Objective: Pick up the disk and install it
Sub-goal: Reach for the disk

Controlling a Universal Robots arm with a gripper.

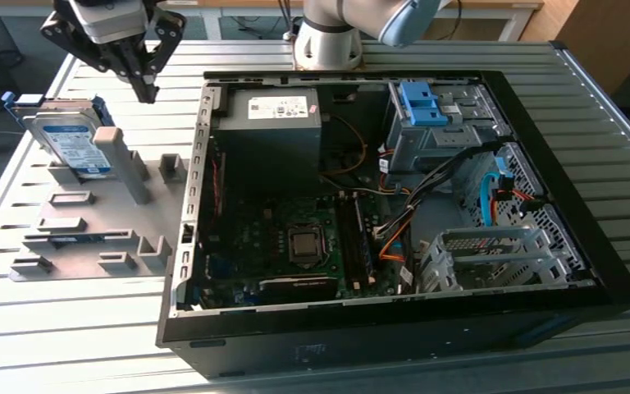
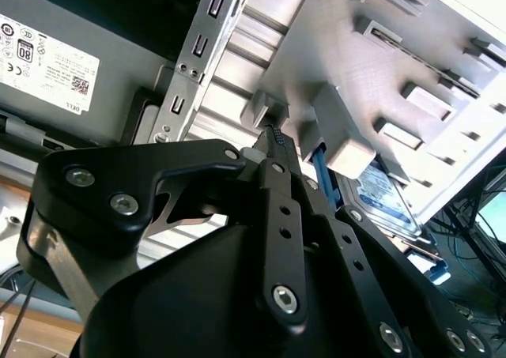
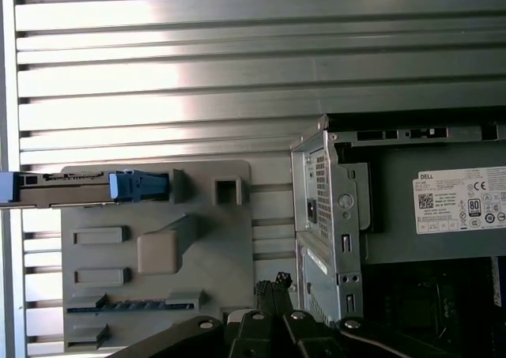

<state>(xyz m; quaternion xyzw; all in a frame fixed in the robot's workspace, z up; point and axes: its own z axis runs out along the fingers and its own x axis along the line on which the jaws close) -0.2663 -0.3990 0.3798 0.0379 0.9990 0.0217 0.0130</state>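
Your end effector hangs at the far left of the exterior view, its two black fingers clenched together to a point and grasping nothing. It is near the disk but apart from it, on the disk's right in that view.

The disk stands on edge, tilted, at the far end of a grey holder that lies on the slatted metal table. Its label faces the exterior view, and blue frame shows at its far edge. A grey post of the holder rises just beside it.

In the first wrist view you see the disk edge-on along the holder's far side, with the fingertips over the holder's opposite edge, between the holder and the case.

On the exterior view's right of the holder lies an open black computer case, with a grey power supply in its far left corner
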